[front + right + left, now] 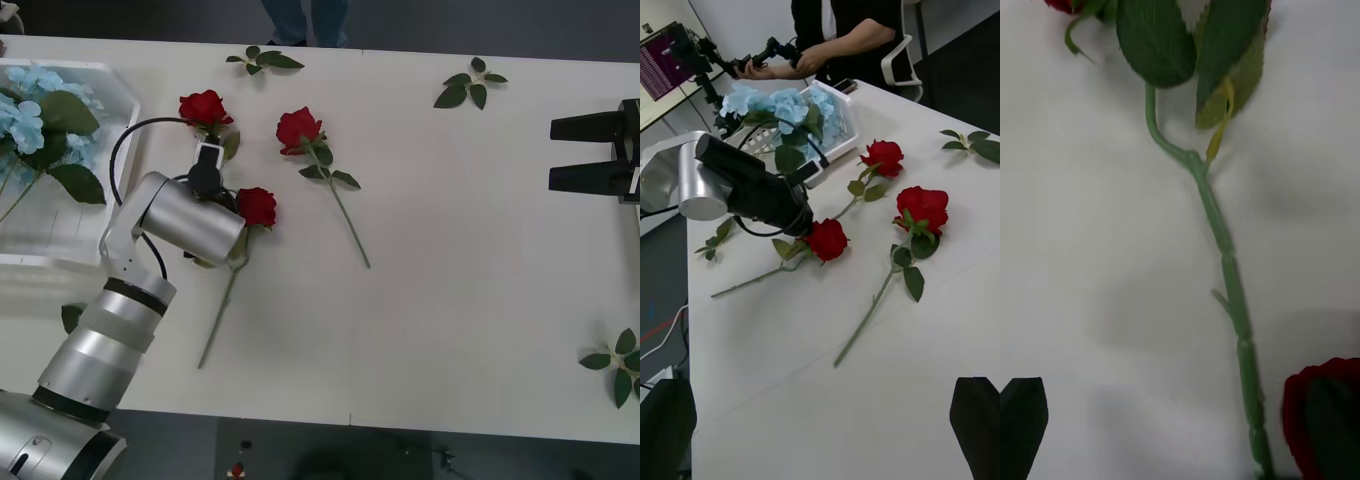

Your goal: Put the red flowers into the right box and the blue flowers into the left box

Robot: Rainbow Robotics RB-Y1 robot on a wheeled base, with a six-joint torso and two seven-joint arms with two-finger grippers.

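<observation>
The left gripper (207, 165), jaws spread and empty, hovers low over the green stem (1229, 277) of the far-left artificial red rose (205, 107) on the white table (450, 300). Two more red roses (299, 128) lie just right of it. The pale blue hydrangea clusters (30, 110) already sit in the translucent white tray (125, 110) at far left. The right gripper (580, 152) waits released at the right edge. Step in hand: picking a rose. Next, judged: descend, clamp the stem, carry it right.

Soft even overhead light washing the plain white table top (470, 300), faint diffuse shadows lying under the thin green rose stem (1229, 277), translucent white plastic tray (120, 110) glaring pale, close wrist picture blurring slightly, far room sitting dimmer.
</observation>
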